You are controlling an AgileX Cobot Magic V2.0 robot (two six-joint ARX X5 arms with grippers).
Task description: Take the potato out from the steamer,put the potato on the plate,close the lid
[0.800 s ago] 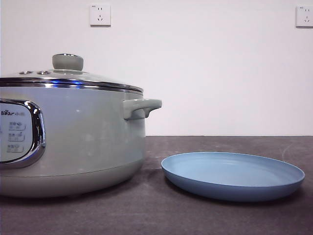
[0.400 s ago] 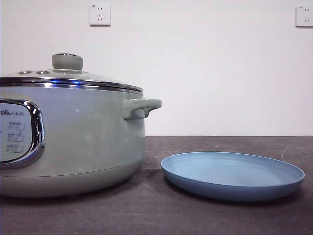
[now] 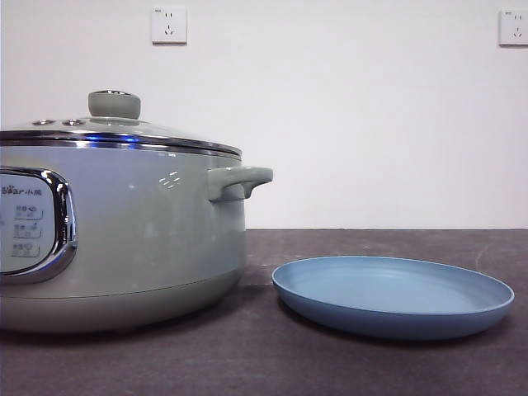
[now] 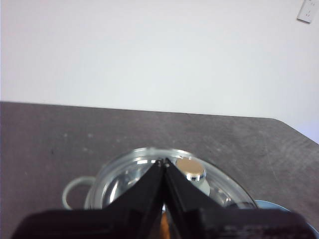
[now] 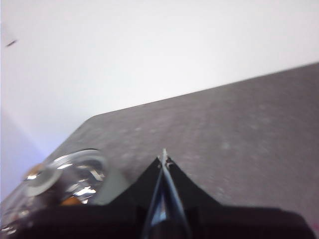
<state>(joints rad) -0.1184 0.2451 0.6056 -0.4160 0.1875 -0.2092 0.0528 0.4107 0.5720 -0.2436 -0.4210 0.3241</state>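
The sage-green steamer (image 3: 124,239) stands at the left of the front view with its glass lid (image 3: 124,132) on and the knob (image 3: 114,104) on top. To its right lies the light-blue plate (image 3: 393,295), with nothing on it. My left gripper (image 4: 163,161) is shut and hangs above the lid (image 4: 124,177), close to the knob (image 4: 190,169). My right gripper (image 5: 163,155) is shut too, over the table beside the lid (image 5: 75,172). The potato shows only as a small orange patch (image 5: 70,200) through the glass. Neither gripper appears in the front view.
The dark table (image 3: 330,371) runs on in front of the steamer and plate. The steamer's side handle (image 3: 239,180) juts toward the plate. A white wall with sockets (image 3: 168,25) stands behind.
A small pale reflection has appeared on the steamer's side near the handle. The steamer, lid and plate stay put.
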